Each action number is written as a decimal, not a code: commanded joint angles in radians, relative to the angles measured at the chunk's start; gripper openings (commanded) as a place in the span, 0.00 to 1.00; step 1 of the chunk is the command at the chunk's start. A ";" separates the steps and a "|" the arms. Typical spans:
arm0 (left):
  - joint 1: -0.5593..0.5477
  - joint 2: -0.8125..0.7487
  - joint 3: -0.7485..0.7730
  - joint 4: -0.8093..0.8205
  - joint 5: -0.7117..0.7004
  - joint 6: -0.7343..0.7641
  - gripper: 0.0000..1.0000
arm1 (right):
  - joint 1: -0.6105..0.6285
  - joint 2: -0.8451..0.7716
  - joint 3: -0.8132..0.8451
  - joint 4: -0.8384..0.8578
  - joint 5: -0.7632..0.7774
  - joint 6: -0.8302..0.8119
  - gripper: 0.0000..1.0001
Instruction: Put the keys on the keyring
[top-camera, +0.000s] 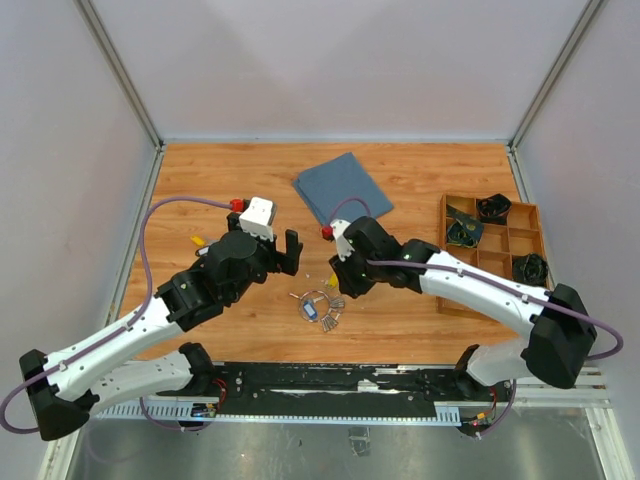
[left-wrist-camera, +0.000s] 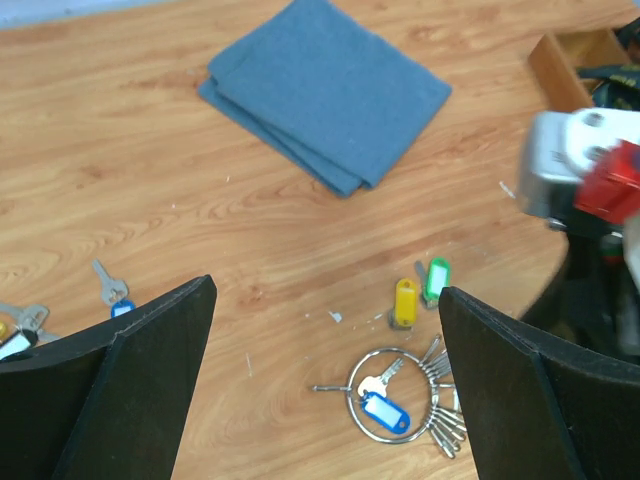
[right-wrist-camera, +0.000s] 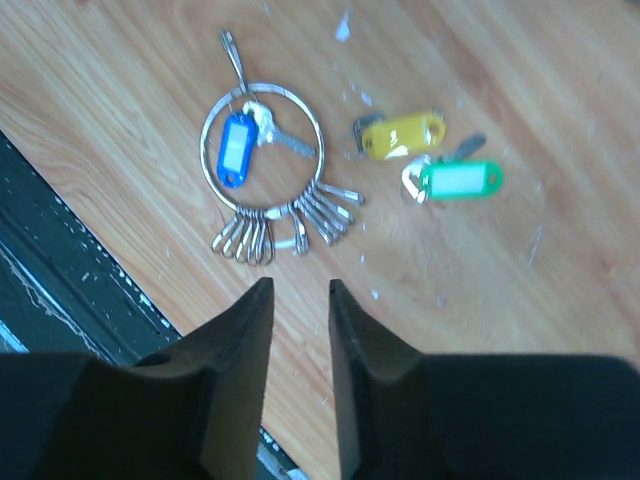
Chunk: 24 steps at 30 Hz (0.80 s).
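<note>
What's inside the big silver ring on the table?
Inside the keyring lie a blue tag and the silver key fixed to it. Small metal clips hang along its rim. Bare wood shows through the rest; nothing there is covered.

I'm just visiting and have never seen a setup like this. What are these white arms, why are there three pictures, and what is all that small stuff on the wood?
The white things are two robot arms bolted at the near edge of a wooden table. One picture looks down from above; the other two come from small cameras on each arm's wrist, so the black prongs at the bottom are that arm's own fingers.

The left gripper is wide open and holds nothing. The right gripper has its fingers slightly apart, also with nothing between them.

Between the arms lies the keyring, a thin wire loop with a blue-tagged key and a fan of small metal clips on it. Beside it, loose, lie a yellow-tagged key and a green-tagged key. Farther back lie a folded blue cloth and a wooden tray with compartments.
</note>
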 joint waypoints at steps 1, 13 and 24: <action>0.059 0.009 -0.031 0.055 0.121 -0.051 1.00 | 0.015 -0.071 -0.109 -0.030 0.043 0.080 0.25; 0.061 -0.014 -0.036 0.038 0.140 -0.050 1.00 | 0.113 0.094 -0.118 0.061 0.014 0.153 0.31; 0.061 -0.020 -0.036 0.038 0.144 -0.043 1.00 | 0.141 0.198 -0.078 0.077 0.057 0.180 0.31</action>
